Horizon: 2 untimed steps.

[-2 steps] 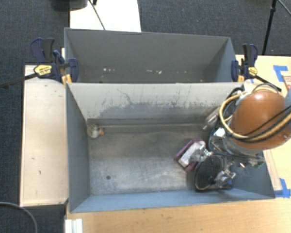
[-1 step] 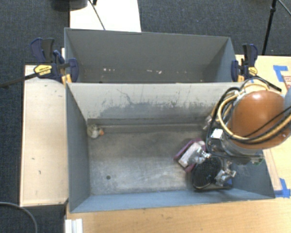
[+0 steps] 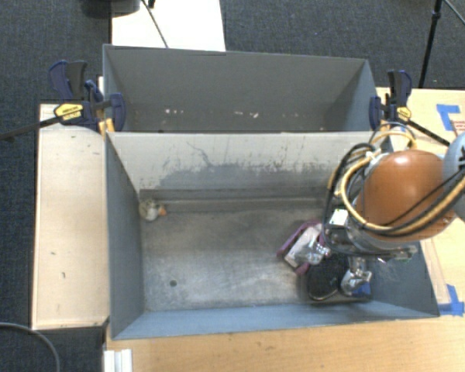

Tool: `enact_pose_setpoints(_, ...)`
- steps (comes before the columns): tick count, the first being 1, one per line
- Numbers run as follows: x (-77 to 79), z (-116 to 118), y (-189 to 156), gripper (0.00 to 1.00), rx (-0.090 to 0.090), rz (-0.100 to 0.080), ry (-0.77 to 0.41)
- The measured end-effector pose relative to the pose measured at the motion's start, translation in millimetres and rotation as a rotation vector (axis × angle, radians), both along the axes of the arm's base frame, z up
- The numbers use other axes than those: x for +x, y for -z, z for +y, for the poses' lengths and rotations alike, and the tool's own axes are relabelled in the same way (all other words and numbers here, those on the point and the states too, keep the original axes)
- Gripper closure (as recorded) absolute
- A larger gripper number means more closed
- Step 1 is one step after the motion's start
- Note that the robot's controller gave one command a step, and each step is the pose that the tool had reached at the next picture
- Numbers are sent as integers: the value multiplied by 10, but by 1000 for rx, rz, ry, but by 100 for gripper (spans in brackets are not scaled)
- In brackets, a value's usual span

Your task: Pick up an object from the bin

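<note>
My gripper (image 3: pixel 355 273) is low in the bin's front right corner, under the orange dome. Just to its left lies a purple and white packet (image 3: pixel 298 245), tilted on the floor. A black rounded thing (image 3: pixel 322 283) sits right below the gripper body, with a small blue and silver piece (image 3: pixel 359 286) beside it near the front wall. The dome and cables hide the fingertips.
A small pale round thing with an orange end (image 3: pixel 149 209) lies far left against the back wall. The arm and its cables reach in over the right rim.
</note>
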<state>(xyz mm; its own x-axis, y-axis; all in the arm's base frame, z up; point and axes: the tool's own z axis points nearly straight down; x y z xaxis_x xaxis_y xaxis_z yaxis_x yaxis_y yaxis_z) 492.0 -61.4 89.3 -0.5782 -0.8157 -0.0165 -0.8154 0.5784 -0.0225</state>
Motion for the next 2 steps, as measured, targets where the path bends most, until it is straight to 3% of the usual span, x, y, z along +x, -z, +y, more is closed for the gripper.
enact_pose_setpoints(1,18,-164,47,0,18,-1,-18)
enact_pose_setpoints(2,21,-182,47,100,19,-3,-13)
